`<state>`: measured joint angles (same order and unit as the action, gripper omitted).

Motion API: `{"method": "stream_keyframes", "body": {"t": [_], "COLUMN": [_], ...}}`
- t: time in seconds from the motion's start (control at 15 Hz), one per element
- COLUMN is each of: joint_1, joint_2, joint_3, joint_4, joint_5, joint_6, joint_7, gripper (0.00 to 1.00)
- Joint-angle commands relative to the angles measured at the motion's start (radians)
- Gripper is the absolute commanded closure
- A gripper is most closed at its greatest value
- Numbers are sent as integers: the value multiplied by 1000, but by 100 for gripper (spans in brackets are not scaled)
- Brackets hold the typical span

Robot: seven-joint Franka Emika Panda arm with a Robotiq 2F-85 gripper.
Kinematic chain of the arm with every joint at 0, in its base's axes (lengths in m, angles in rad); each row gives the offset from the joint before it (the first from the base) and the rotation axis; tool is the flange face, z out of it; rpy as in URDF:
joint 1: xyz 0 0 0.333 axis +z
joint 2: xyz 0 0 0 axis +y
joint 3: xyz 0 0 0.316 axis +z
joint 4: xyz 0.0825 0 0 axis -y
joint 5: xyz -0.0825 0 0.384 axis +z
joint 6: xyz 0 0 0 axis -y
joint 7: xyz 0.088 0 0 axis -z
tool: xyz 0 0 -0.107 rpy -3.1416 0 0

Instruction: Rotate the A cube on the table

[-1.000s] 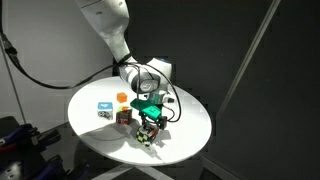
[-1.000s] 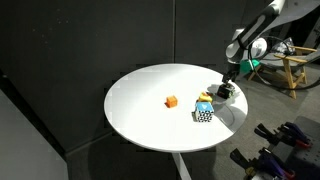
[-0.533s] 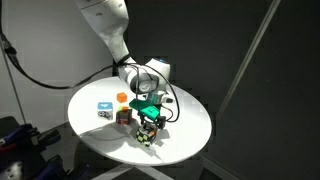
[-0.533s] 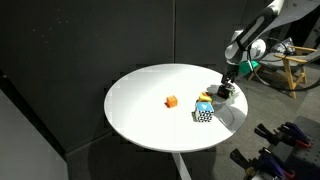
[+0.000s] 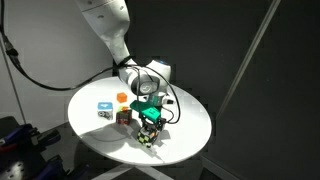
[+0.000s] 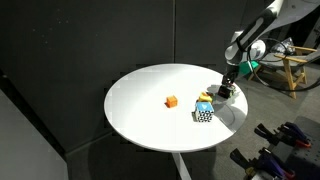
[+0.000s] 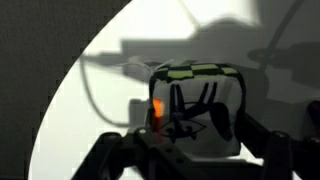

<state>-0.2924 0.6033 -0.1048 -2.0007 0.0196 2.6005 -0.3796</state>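
A cube sat frame centre in wrist view, low-centre on table. Gripper fingers straddled cube; could not tell whether gripping. Rotation judged not started; grasp and turn remained.

Your claw hangs over the A cube near the rim of the counter, where a dark reddish cube, an orange cube and a blue-and-white cube crowd one flank while bare top lies open on the opposite side.
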Motion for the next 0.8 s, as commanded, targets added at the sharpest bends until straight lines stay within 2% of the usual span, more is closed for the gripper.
{"method": "stream_keyframes", "body": {"t": [0.0,0.47,0.6,0.73], "joint_1": [-12,-17,-20,-22], "joint_2": [22,16,10,2], "joint_3": [2,9,13,16], "joint_4": [28,20,10,-2], "joint_5": [-35,-93,-135,-182], "joint_6": [-3,-5,-3,9], "joint_7": [3,-61,-120,-184], "gripper": [50,95,93,96]}}
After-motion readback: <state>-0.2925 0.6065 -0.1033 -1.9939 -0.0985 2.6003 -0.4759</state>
